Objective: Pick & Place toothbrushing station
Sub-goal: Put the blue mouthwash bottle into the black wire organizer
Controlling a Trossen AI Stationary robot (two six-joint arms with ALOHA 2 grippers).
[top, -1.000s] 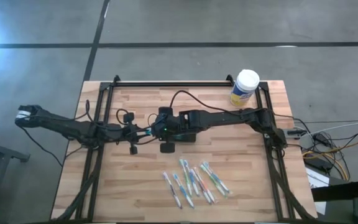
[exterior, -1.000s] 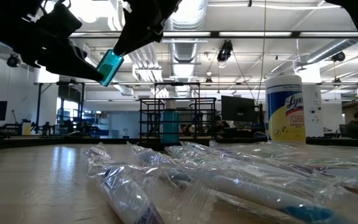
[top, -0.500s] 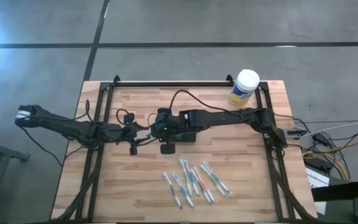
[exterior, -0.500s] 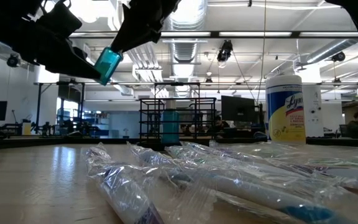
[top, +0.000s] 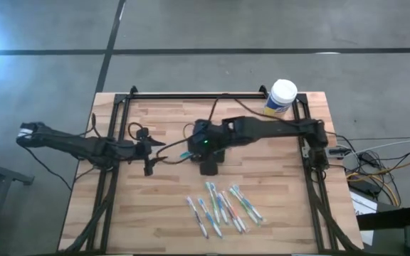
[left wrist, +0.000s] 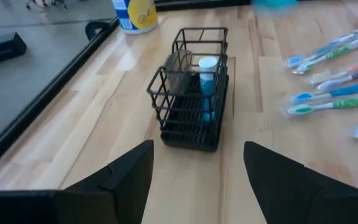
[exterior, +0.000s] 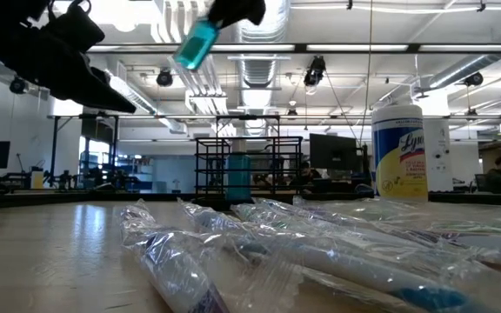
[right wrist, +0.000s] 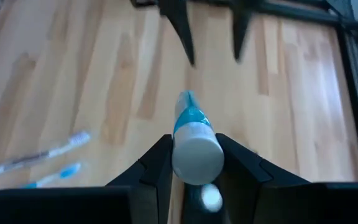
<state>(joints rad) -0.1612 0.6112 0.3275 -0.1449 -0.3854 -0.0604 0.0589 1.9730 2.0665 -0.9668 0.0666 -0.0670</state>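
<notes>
Wrapped toothbrushes [top: 223, 207] lay loose in a row on near part of wooden table [top: 276, 178]. White-lidded, yellow-labelled canister [top: 281, 98] stood upright at far right corner, well apart from brushes.

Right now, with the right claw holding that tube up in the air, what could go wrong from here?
1. The right claw pinches the blue and white tube only near its cap end, so it might swing or slip.
2. The wire-mesh holder already has a tube standing in one compartment; a misaimed drop could hit the rim.
3. The open left claw sits close by, so the arms could clash.
</notes>
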